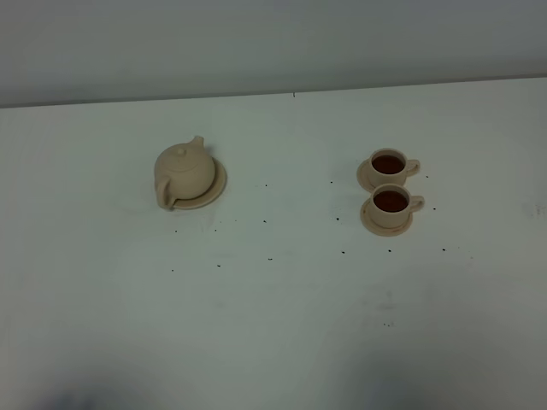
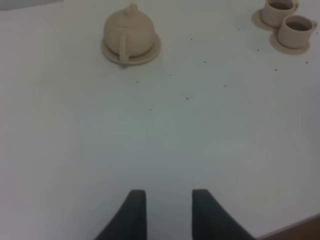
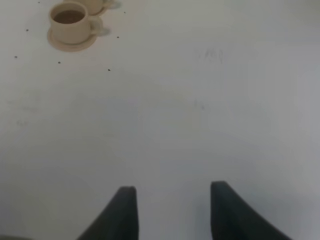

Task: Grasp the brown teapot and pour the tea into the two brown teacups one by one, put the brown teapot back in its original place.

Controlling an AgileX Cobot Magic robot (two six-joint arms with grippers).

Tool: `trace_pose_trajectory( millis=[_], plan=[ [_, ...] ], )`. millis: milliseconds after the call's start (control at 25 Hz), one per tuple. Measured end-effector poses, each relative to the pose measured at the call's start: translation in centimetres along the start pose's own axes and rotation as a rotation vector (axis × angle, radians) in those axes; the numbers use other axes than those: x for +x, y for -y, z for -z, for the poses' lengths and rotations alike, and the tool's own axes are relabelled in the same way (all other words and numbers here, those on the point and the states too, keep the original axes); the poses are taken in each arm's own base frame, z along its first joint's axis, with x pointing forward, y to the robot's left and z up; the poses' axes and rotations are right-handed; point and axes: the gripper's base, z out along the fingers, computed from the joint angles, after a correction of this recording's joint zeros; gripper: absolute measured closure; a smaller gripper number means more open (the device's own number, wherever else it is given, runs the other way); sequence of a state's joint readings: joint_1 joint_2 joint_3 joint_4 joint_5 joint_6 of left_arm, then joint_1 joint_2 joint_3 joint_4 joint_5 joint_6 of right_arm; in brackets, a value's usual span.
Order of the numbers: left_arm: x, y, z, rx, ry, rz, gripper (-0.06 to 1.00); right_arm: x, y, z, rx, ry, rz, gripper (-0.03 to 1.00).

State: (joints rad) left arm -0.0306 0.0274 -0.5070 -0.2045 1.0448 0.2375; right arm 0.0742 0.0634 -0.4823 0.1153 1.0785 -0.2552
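Observation:
The brown teapot sits upright on its round saucer at the table's left, lid on, handle toward the front. Two brown teacups stand on saucers at the right: the far one and the near one, both holding dark tea. No arm shows in the exterior high view. My left gripper hovers open over bare table, far from the teapot, nothing between its fingers. My right gripper is open and empty, well back from the cups.
The white table is dotted with small dark specks between teapot and cups. A pale wall rises behind the table's far edge. The table's front edge shows in the left wrist view.

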Motion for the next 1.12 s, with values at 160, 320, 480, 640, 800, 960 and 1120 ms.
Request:
trace_pose_trajectory(
  millis=[160, 320, 480, 640, 800, 960, 1120],
  plan=[
    [0.13, -0.6, 0.02, -0.066, -0.013, 0.056, 0.7, 0.0, 0.0, 0.0, 0.0, 0.0, 0.0, 0.62],
    [0.2, -0.91, 0.05, -0.1, -0.018, 0.069, 0.7, 0.0, 0.0, 0.0, 0.0, 0.0, 0.0, 0.62],
    [0.22, -0.95, 0.03, -0.105, -0.02, 0.058, 0.7, 0.0, 0.0, 0.0, 0.0, 0.0, 0.0, 0.62],
    [0.21, -0.95, 0.03, -0.105, -0.019, 0.051, 0.7, 0.0, 0.0, 0.0, 0.0, 0.0, 0.0, 0.62],
    [0.21, -0.95, 0.03, -0.105, -0.019, 0.05, 0.7, 0.0, 0.0, 0.0, 0.0, 0.0, 0.0, 0.62],
    [0.2, -0.96, 0.03, -0.105, -0.018, 0.05, 0.7, 0.0, 0.0, 0.0, 0.0, 0.0, 0.0, 0.62],
    [0.31, -0.9, 0.19, -0.107, 0.0, 0.048, 0.7, 0.0, 0.0, 0.0, 0.0, 0.0, 0.0, 0.62]
  ],
)
